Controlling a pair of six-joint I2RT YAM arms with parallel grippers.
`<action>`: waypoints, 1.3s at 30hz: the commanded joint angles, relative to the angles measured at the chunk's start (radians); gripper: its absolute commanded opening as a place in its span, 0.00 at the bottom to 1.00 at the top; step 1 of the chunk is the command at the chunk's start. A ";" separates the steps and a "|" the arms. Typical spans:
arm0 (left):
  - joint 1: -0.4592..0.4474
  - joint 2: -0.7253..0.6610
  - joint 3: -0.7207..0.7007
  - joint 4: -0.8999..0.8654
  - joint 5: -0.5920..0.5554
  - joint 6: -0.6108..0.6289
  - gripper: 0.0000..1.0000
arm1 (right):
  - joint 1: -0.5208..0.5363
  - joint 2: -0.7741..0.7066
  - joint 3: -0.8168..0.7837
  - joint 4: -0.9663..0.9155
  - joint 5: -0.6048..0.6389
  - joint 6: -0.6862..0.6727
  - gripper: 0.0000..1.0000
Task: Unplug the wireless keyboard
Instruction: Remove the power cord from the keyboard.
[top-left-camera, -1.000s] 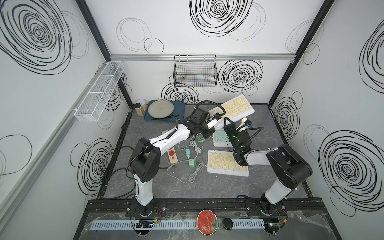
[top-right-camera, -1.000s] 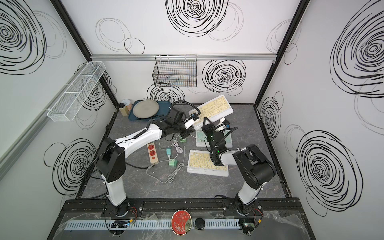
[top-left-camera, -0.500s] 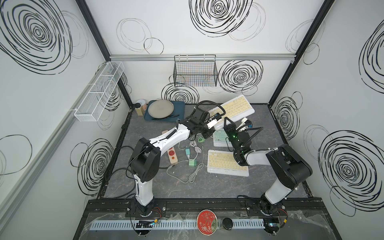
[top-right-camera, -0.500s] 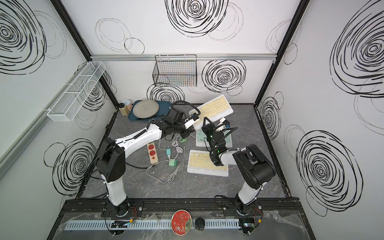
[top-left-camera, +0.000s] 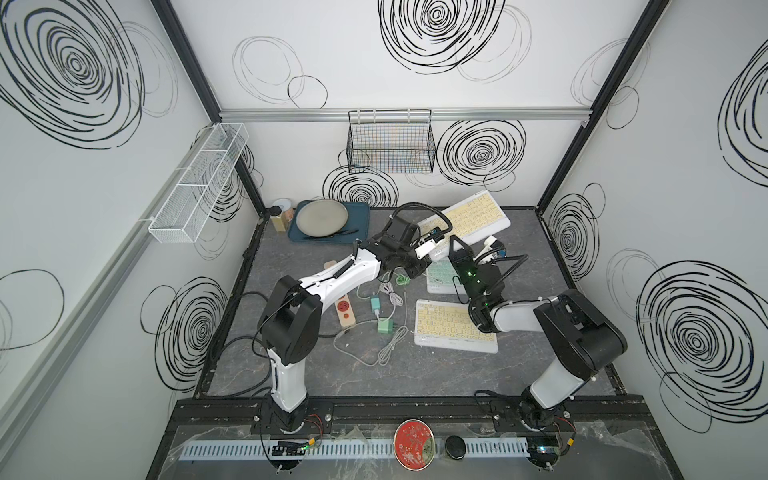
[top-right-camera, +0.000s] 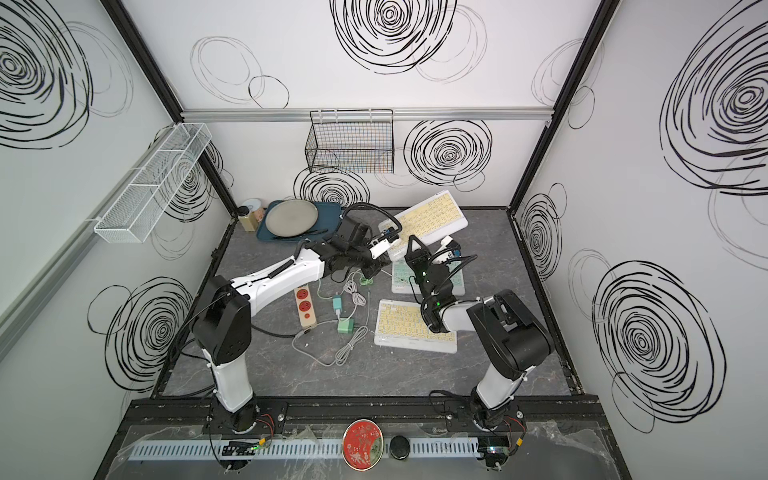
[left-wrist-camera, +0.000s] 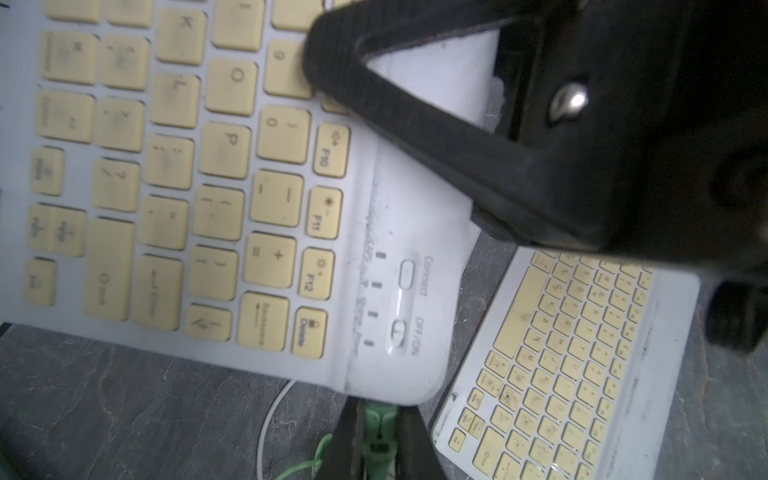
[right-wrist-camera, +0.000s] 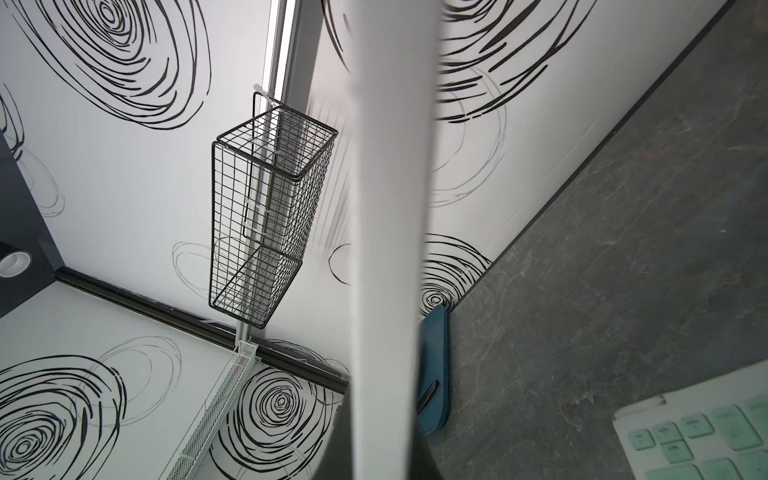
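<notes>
At the rear of the grey stone-look tabletop (top-left-camera: 415, 374), just behind a small mint-keyed white keyboard (top-left-camera: 440, 276): the white wireless keyboard with pale yellow keys (top-left-camera: 469, 214). Clenched on its near edge, apparently, the black right gripper (top-left-camera: 455, 241); only a blurred white strip in the right wrist view. Pinched tight in the black left gripper (left-wrist-camera: 378, 411): a green cable plug (left-wrist-camera: 377, 436), butting the keyboard's corner by the Delete key.

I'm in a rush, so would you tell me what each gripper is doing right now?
Left gripper: closed on the green plug.
Right gripper: closed on the edge of the yellow-keyed keyboard.
</notes>
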 joint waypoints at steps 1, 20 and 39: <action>0.000 -0.003 -0.010 0.040 0.009 0.011 0.00 | -0.006 -0.048 0.001 0.073 0.009 -0.003 0.00; 0.000 -0.011 -0.022 0.048 0.000 0.023 0.00 | -0.024 -0.065 -0.009 0.059 0.014 0.001 0.00; -0.001 -0.016 -0.027 0.050 -0.006 0.030 0.00 | -0.045 -0.086 -0.032 0.055 0.021 0.012 0.00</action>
